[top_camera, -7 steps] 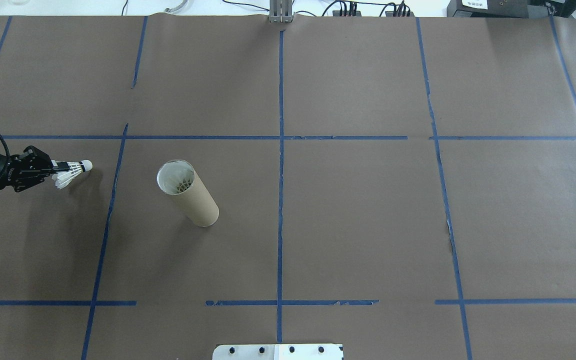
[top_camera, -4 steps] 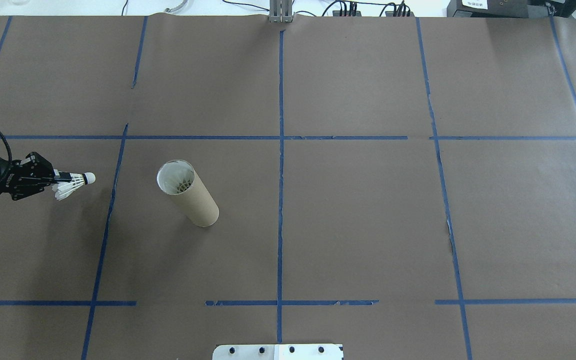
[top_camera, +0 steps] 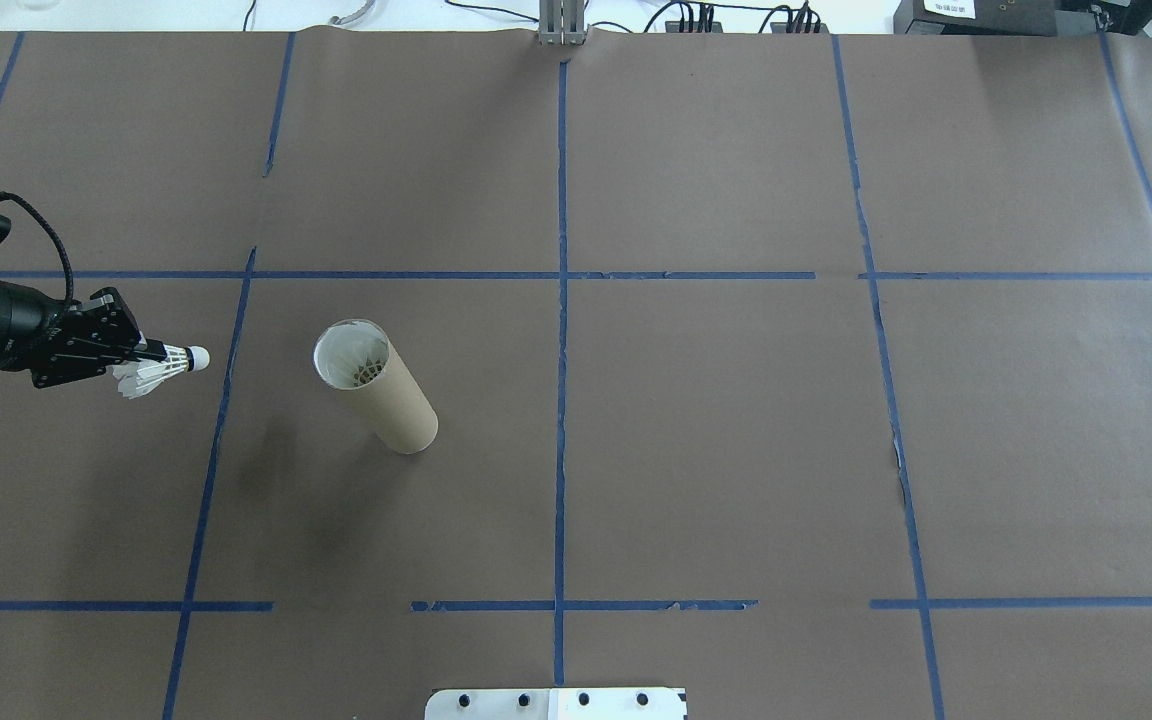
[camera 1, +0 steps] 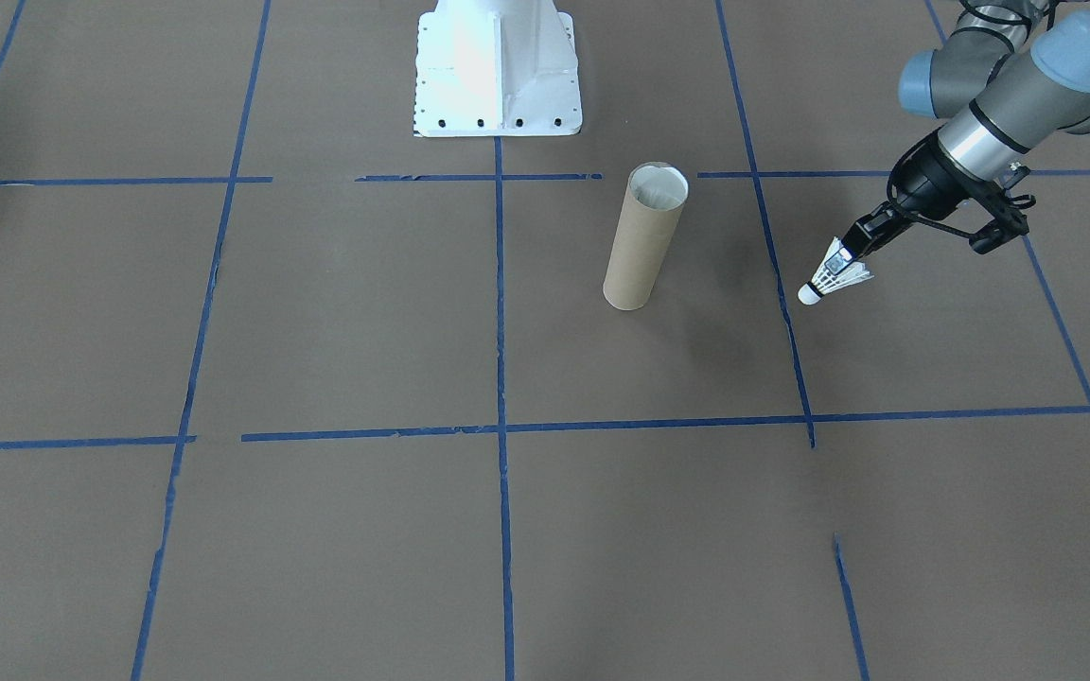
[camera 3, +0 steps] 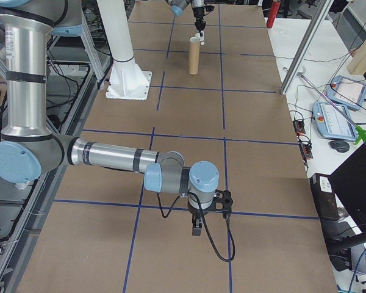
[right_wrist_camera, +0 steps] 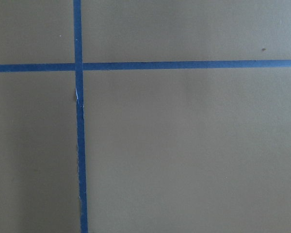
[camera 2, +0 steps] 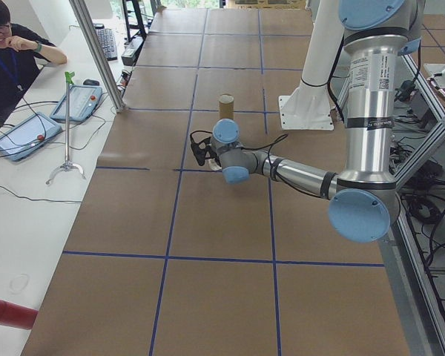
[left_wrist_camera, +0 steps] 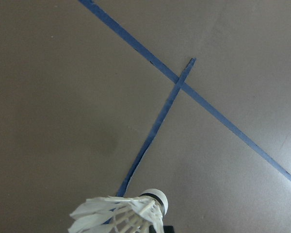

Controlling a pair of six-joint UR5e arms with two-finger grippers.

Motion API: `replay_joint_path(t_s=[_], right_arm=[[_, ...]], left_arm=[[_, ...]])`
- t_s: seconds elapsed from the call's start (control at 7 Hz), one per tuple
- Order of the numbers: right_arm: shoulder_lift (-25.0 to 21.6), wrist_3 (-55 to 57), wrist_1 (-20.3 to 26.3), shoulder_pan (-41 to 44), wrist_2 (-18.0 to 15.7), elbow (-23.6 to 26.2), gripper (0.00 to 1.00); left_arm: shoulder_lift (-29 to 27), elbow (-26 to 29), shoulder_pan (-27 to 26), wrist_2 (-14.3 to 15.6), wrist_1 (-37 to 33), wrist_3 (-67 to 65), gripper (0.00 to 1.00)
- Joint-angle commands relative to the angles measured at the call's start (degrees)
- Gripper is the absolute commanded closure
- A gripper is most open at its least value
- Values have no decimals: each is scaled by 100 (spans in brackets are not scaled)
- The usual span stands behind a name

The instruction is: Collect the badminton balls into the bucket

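The brown cardboard bucket (top_camera: 378, 388) stands upright left of the table's middle, and a white shuttlecock (top_camera: 364, 368) shows inside its pale mouth. My left gripper (top_camera: 148, 354) hovers to the tube's left, shut on the skirt of another shuttlecock (top_camera: 164, 368) whose cork tip points toward the tube. In the front-facing view that shuttlecock (camera 1: 829, 279) hangs tip-down above the paper, well apart from the bucket (camera 1: 641, 236). It fills the bottom edge of the left wrist view (left_wrist_camera: 126, 216). My right gripper (camera 3: 196, 229) hangs over bare paper far from the tube; I cannot tell whether it is open or shut.
The white metal pedestal base (camera 1: 498, 71) stands behind the tube on the robot's side. Blue tape lines (top_camera: 561, 330) divide the brown paper into squares. A person (camera 2: 15, 52) sits at a side table with tablets beyond the table's far edge.
My left gripper has carried the shuttlecock rightward toward the tube and slightly nearer the robot. The tube has not moved.
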Motion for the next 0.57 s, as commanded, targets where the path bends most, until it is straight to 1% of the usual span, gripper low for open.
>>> replay_joint_path(t_s=[0.0,0.14,0.29,0.43], right_arm=[[0,0,0,0,-2,0,0],[0,0,0,0,-2,0,0],[0,0,0,0,-2,0,0],[0,0,0,0,-2,0,0]], left_arm=[[-14,-1181,6,181,2212,1011,100],[-128,-1682,-12,495,3397,1389,100],[-651,-2044,-12,690,4723,1663,100],[-1561,-2230,-12,979,6320,1848,100]])
